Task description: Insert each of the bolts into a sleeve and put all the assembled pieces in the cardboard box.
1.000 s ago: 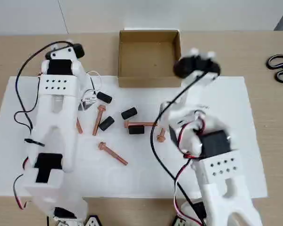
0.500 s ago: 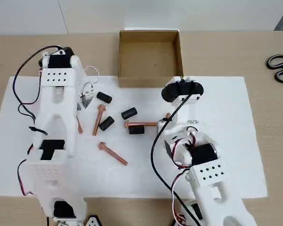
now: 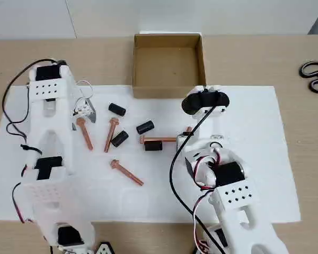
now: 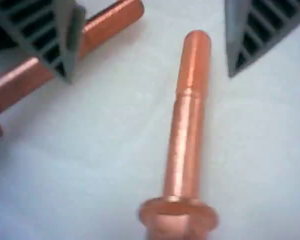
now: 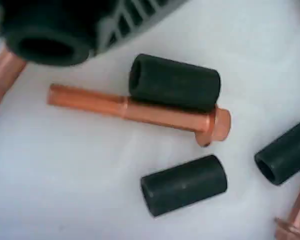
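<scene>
The left arm has pulled back toward its side of the table, and the right arm has swung down from beside the box [image 3: 168, 63] to the middle of the white sheet [image 3: 265, 159], where it has sat for the last half second.

The left gripper [image 4: 150, 70] has its jaws wide apart, straddling the end of the leftmost bolt [image 4: 187, 135]. That bolt lies flat on the sheet with its head pointing away from the fingers. A second bolt [image 4: 110, 22] lies just beside it, passing behind one finger.

The right gripper [image 5: 75, 30] looks clamped on a black sleeve [image 5: 45, 47], with the bore facing the wrist camera. Below it a third bolt [image 5: 135, 110] lies with a loose sleeve [image 5: 175, 82] touching its side, not threaded on. Two more sleeves lie near.

How will it handle? The bolt looks like stiff, smooth metal. It is round, so it is likely to roll or slip if pinched off-centre. My call is to take it across the thick part of the shank near the head, which leaves the narrow tip free to enter the sleeve. The sleeve looks matt and may give a little, which should help the grip.

Nothing is in the box yet.
</scene>
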`<move>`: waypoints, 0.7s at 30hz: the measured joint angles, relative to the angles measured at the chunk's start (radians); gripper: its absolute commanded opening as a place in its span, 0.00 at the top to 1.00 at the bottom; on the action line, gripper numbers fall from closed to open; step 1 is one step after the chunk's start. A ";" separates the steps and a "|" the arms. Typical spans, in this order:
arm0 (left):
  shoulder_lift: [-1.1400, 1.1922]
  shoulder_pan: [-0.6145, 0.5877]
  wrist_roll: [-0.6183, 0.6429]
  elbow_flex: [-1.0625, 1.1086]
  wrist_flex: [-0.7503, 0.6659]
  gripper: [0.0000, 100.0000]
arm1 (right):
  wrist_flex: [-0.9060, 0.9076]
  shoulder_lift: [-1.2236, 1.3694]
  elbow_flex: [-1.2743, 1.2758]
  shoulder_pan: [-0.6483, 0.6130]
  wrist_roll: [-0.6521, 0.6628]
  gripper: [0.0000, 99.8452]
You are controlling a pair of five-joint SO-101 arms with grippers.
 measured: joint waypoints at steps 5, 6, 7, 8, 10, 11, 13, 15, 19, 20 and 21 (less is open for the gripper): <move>0.015 0.002 -0.114 0.000 0.000 0.81 | 0.000 0.000 0.000 0.002 0.000 1.00; 0.031 0.002 -0.135 0.000 0.000 0.81 | 0.000 0.000 0.000 0.002 0.000 1.00; 0.051 -0.002 -0.157 0.000 0.000 0.81 | 0.000 0.000 0.000 0.000 0.000 1.00; 0.072 -0.003 -0.172 0.000 0.000 0.81 | 0.000 0.000 0.000 0.000 0.000 1.00; 0.114 -0.006 -0.184 0.000 0.000 0.82 | 0.000 0.000 0.000 0.003 0.000 1.00; 0.135 -0.006 -0.186 0.000 0.000 0.83 | 0.000 0.000 0.000 0.003 0.000 1.00; 0.175 -0.005 -0.190 -0.009 -0.005 0.85 | 0.000 0.000 0.000 0.003 0.000 1.00; 0.199 -0.012 -0.195 -0.046 -0.025 0.87 | 0.000 0.000 0.000 0.002 0.000 1.00; 0.249 -0.038 -0.181 -0.130 -0.077 0.90 | 0.000 0.000 0.000 0.003 0.000 1.00; 0.261 -0.043 -0.181 -0.146 -0.087 0.91 | 0.000 0.000 0.000 0.003 0.000 1.00; 0.272 -0.048 -0.181 -0.158 -0.091 0.91 | 0.000 0.000 0.000 0.003 0.000 1.00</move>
